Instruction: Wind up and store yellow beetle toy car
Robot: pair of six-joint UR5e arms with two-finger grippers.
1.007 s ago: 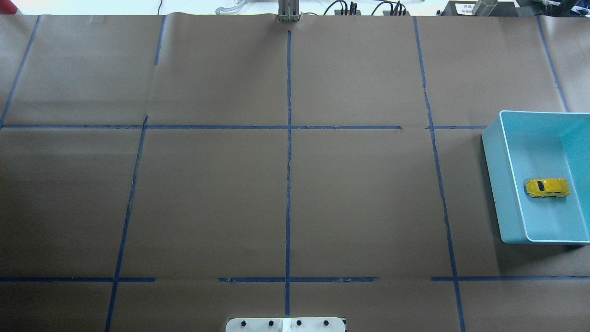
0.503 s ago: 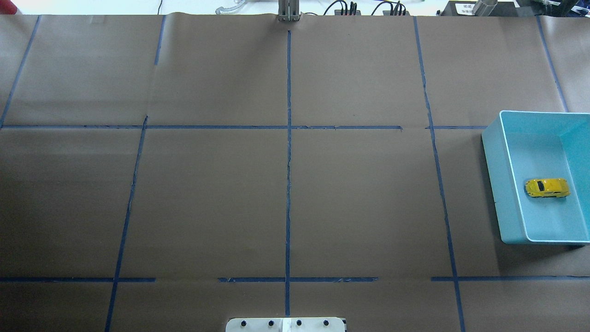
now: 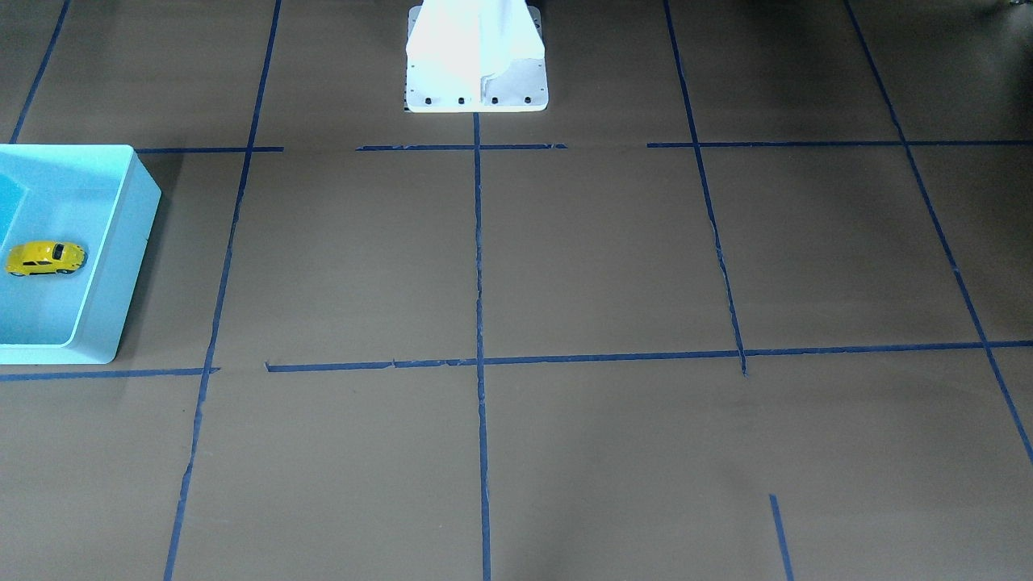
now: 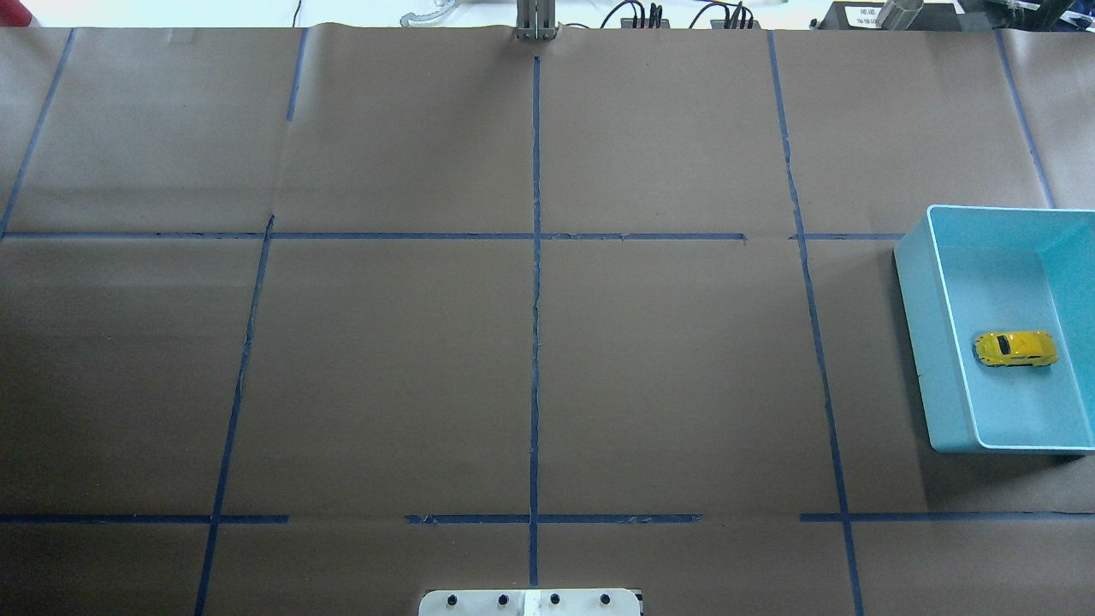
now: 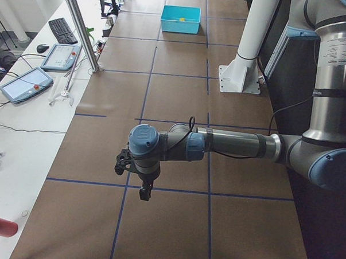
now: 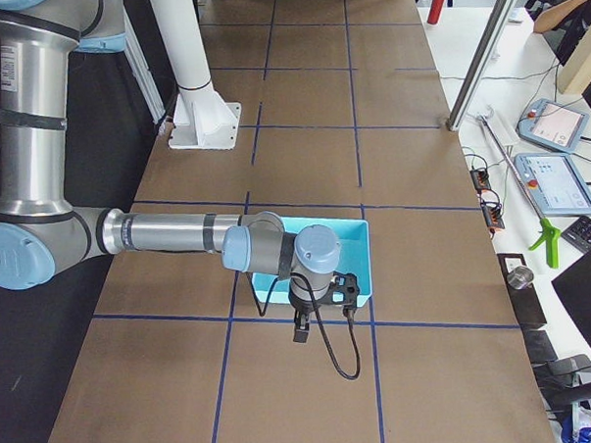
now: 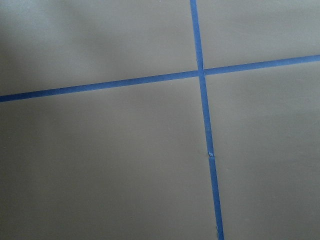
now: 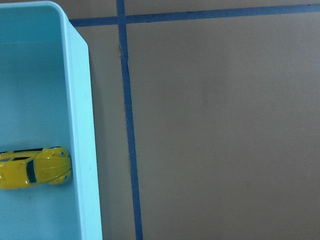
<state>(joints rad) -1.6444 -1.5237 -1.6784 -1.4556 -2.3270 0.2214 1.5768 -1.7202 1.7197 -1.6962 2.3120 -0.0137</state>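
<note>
The yellow beetle toy car (image 4: 1016, 349) lies on its wheels inside a light blue bin (image 4: 914, 282) at the table's right edge. It also shows in the front-facing view (image 3: 46, 258) and in the right wrist view (image 8: 35, 167), near the bin's wall (image 8: 80, 100). My right gripper (image 6: 300, 331) hangs above the table just beside the bin (image 6: 360, 248). My left gripper (image 5: 144, 191) hangs over the table's far left end, far from the bin (image 5: 180, 20). Both grippers show only in the side views, so I cannot tell whether they are open or shut.
Brown paper with blue tape lines (image 4: 535, 342) covers the table. The robot's white base plate (image 4: 530, 601) sits at the near edge. Tablets and a keyboard (image 5: 62, 30) lie on a side bench beyond the table.
</note>
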